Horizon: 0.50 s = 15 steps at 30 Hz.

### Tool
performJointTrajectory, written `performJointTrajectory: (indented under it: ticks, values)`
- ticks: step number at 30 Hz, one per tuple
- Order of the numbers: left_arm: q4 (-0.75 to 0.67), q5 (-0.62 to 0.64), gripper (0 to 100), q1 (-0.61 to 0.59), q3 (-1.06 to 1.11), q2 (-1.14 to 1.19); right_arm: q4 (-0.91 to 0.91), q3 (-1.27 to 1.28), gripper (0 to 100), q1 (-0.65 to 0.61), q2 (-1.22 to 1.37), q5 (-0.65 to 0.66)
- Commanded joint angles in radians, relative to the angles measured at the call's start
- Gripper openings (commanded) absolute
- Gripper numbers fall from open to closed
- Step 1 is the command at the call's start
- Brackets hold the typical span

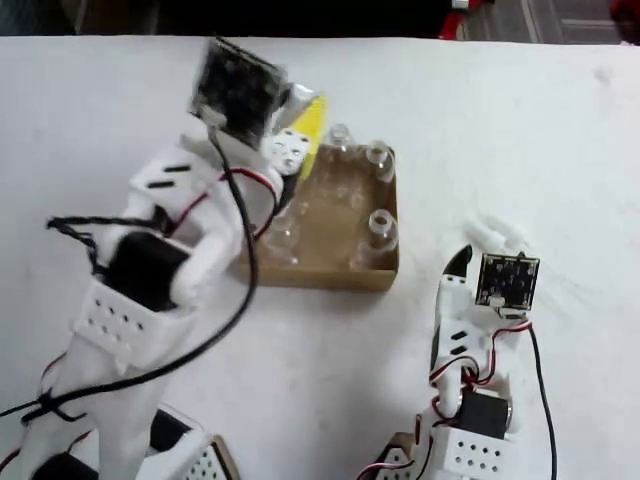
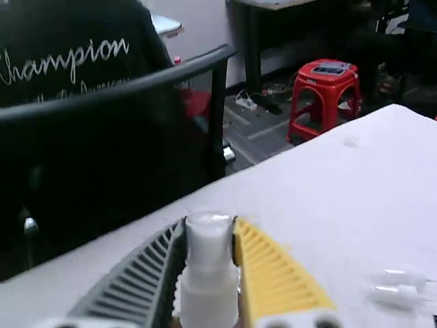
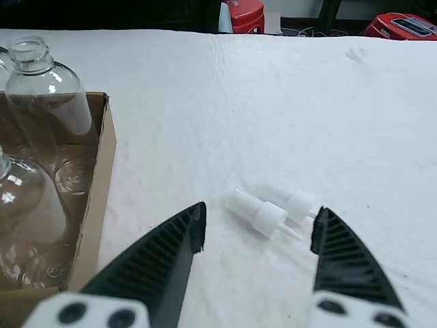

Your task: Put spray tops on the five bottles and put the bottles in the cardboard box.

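Observation:
The cardboard box [image 1: 320,272] stands mid-table and holds several clear bottles [image 1: 381,228] with bare necks. My left gripper [image 1: 308,125], one finger grey and one yellow, hovers over the box's far left corner. In the left wrist view this gripper [image 2: 208,227] is shut on a white spray top [image 2: 205,273], held upright. My right gripper [image 3: 258,229] is open, low over the table to the right of the box. Two loose spray tops [image 3: 263,213] lie side by side just ahead of its black fingers [image 3: 174,239]. In the high view these tops [image 1: 495,235] lie beyond the right gripper [image 1: 478,252].
The box wall [image 3: 95,198] and a bottle [image 3: 44,89] are close beside the right gripper. White cloth covers the table [image 1: 480,110], open to the right and far side. Beyond the table edge are a black chair [image 2: 136,102] and a red stool [image 2: 324,89].

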Motion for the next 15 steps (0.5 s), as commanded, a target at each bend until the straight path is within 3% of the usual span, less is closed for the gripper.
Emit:
performJointTrajectory:
  ticks: [1,4,9,15]
  values:
    - [-0.384,-0.046,2,0.027,0.18,-0.045,-0.008,0.009,23.0,-0.007,-0.001,0.011]
    - [-0.589,-0.052,2,0.025,0.27,-0.008,-0.008,0.009,23.0,-0.008,-0.001,0.011]
    - [-0.802,-0.054,2,0.027,0.267,0.104,-0.008,0.009,23.0,-0.008,-0.001,0.011]
    - [-0.908,-0.043,2,0.051,0.157,0.186,-0.01,0.009,23.0,-0.008,-0.001,0.011]
